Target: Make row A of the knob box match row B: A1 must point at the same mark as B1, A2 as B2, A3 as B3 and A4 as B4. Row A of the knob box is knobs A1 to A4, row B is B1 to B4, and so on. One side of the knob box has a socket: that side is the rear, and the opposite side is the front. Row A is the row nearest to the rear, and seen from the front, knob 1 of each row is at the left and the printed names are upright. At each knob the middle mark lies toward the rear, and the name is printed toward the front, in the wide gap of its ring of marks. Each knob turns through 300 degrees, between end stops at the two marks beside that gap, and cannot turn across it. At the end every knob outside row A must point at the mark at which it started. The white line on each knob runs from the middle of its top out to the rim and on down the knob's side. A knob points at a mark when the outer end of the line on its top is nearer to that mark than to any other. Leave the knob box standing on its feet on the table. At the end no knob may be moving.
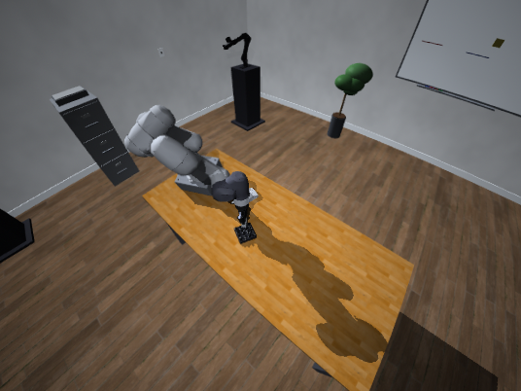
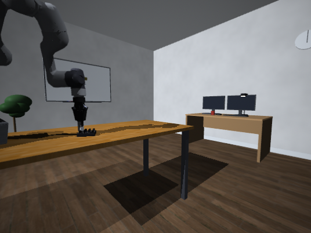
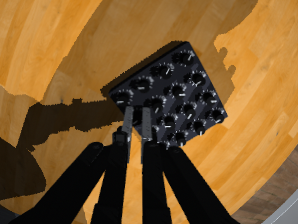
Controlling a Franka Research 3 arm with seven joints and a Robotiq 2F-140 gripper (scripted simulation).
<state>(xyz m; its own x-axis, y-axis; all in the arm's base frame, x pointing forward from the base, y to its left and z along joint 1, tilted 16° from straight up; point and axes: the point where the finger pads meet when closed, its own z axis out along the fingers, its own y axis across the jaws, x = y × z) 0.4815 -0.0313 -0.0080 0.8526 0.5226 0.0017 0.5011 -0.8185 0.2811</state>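
Note:
The knob box (image 1: 247, 234) (image 2: 87, 133) (image 3: 189, 92) is a small black square block with several rows of dark knobs. It stands flat on the wooden table (image 1: 204, 238) (image 2: 122, 131). My gripper (image 1: 242, 224) (image 2: 80, 129) (image 3: 137, 118) points straight down at the box. Its two fingers stand close together around one knob near a corner of the box. The knob is mostly hidden between the fingertips. The printed names and the white lines are too small to read.
The arm's base (image 1: 194, 182) sits on the table's far end, behind the box. A filing cabinet (image 1: 94, 133), a black pedestal with a small arm (image 1: 246, 94) and a potted plant (image 1: 347, 97) stand off the table. A desk with monitors (image 2: 232, 116) stands by the wall.

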